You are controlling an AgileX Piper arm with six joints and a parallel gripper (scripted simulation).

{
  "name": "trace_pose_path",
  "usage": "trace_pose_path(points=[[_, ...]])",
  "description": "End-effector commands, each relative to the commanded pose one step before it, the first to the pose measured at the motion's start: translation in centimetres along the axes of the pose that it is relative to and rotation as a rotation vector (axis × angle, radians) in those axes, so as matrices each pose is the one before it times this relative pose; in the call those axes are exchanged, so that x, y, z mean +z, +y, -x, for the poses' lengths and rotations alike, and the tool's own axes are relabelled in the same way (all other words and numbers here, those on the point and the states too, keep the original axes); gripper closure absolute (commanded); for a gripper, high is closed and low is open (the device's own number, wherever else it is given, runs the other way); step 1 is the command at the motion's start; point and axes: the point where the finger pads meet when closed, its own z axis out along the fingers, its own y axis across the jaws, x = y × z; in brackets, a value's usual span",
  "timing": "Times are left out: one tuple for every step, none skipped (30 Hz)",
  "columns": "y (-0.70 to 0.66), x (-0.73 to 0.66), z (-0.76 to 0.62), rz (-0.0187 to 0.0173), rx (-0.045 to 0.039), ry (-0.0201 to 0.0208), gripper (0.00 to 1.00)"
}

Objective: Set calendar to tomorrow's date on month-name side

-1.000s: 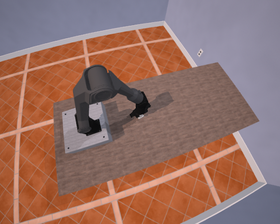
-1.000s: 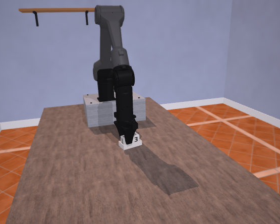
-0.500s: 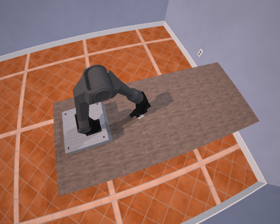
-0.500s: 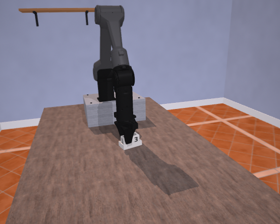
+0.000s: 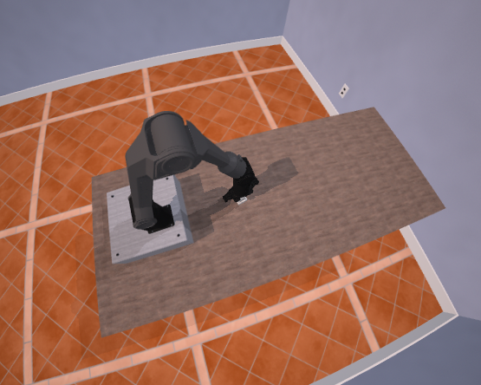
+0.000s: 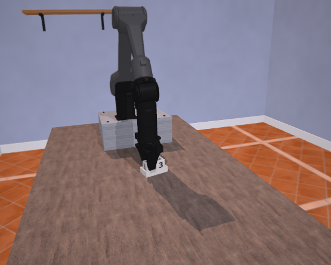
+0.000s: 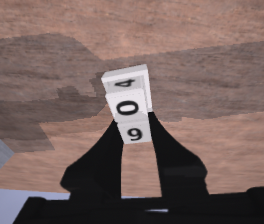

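A small white tray (image 6: 154, 172) stands on the wooden table in front of the arm's base and holds two white digit cubes side by side. In the exterior view the right cube (image 6: 160, 164) shows a 3 on its front; the left cube is hidden behind my gripper (image 6: 151, 166). In the wrist view the gripper (image 7: 133, 124) is shut on the near cube (image 7: 129, 119), which shows a 0 and a 9. The far cube (image 7: 126, 83) shows a 4. The tray shows in the top view as a small white patch (image 5: 242, 200) under the wrist.
The arm's grey base block (image 6: 135, 129) stands just behind the tray. A wooden shelf (image 6: 67, 12) hangs on the back wall. The table's edges are well away from the tray on all sides.
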Motion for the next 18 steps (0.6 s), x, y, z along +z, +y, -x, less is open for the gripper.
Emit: trace_pose_path(points=[[0.056,0.053,-0.031,0.00145,0.00116,0.00028,0.65],[-0.003,-0.014,-0.001,-0.00014,0.00000,0.00002,0.65],[-0.020,-0.094,-0.004,-0.00089,0.00000,0.00016,0.65],[-0.049,-0.201,-0.009,-0.00213,0.00000,0.00038,0.65],[-0.028,-0.217,-0.005,-0.00067,0.00000,0.00011,0.65],[0.000,0.000,0.000,0.00000,0.00000,0.00000,0.65],[0.000,0.000,0.000,0.00000,0.00000,0.00000,0.65],[-0.021,-0.315,-0.003,-0.00050,0.00000,0.00008,0.65],[-0.055,-0.431,-0.009,-0.00132,0.00000,0.00022,0.65],[0.000,-0.509,0.001,-0.00001,-0.00001,-0.00002,0.65],[-0.001,-0.597,0.001,-0.00001,-0.00001,-0.00003,0.65],[0.000,-0.670,0.001,-0.00001,-0.00002,-0.00003,0.65],[0.000,-0.725,0.001,-0.00001,-0.00002,-0.00003,0.65],[-0.001,-0.761,0.001,-0.00001,-0.00002,-0.00003,0.65],[0.000,-0.776,0.001,-0.00001,-0.00002,-0.00003,0.65],[0.000,-0.770,0.001,-0.00001,-0.00002,-0.00003,0.65],[0.000,-0.744,0.001,-0.00001,-0.00002,-0.00003,0.65],[0.000,-0.699,0.001,-0.00001,-0.00002,-0.00003,0.65]])
